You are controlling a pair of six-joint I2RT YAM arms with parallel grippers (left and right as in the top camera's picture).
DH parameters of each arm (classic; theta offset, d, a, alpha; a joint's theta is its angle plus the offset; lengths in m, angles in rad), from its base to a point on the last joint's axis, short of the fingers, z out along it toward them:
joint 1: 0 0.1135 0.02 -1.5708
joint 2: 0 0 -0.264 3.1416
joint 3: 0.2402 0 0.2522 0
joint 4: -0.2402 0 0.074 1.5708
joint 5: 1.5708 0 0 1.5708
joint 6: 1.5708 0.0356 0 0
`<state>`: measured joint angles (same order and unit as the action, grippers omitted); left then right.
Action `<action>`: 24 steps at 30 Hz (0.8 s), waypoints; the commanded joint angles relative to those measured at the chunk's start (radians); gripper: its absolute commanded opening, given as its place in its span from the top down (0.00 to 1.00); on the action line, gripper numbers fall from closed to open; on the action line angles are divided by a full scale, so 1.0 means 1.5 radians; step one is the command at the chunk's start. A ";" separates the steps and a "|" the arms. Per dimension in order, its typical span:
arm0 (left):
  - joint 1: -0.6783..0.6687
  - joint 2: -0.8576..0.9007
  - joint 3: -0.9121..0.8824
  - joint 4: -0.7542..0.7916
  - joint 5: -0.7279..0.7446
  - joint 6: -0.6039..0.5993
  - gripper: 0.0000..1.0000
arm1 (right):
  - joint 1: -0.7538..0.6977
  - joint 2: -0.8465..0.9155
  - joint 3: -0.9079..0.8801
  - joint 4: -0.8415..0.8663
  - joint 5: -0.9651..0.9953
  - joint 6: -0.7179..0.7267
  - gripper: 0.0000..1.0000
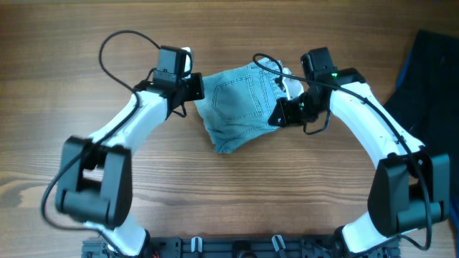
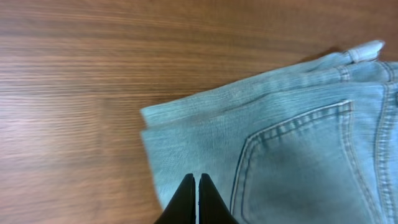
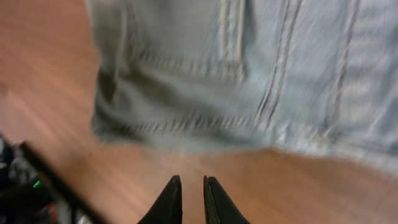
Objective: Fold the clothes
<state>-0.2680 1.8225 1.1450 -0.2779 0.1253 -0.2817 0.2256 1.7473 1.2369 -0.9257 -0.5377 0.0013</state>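
- The brown wooden worktop (image 1: 72,72) carries everything.
- The light blue shorts (image 1: 237,107) lie in the middle of the worktop, between the two arms. A back pocket faces up. They look doubled over once, because two layers show at the left edge.
- A dark cloth (image 1: 430,79) lies at the far right, well apart. It is not part of the job.
- The left tool (image 2: 197,186) is pressed together, right over the left edge of the shorts. No cloth shows between its tips.
- The right tool (image 3: 193,183) is spread a little and holds nothing. It hangs over bare wood, just beside the hem.
- To fold well, each tool should probably pinch both layers at its edge, lift evenly, and lay the edges on top of each other so the pile stays flat.
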 commanded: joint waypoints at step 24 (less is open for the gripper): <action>0.046 0.076 0.007 -0.327 0.001 -0.044 0.96 | 0.007 0.128 -0.079 0.174 0.243 0.346 0.94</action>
<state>-0.1989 1.9354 1.1942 -0.7448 0.1284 -0.3355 0.2310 1.8542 1.1313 -0.7231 -0.2428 0.4316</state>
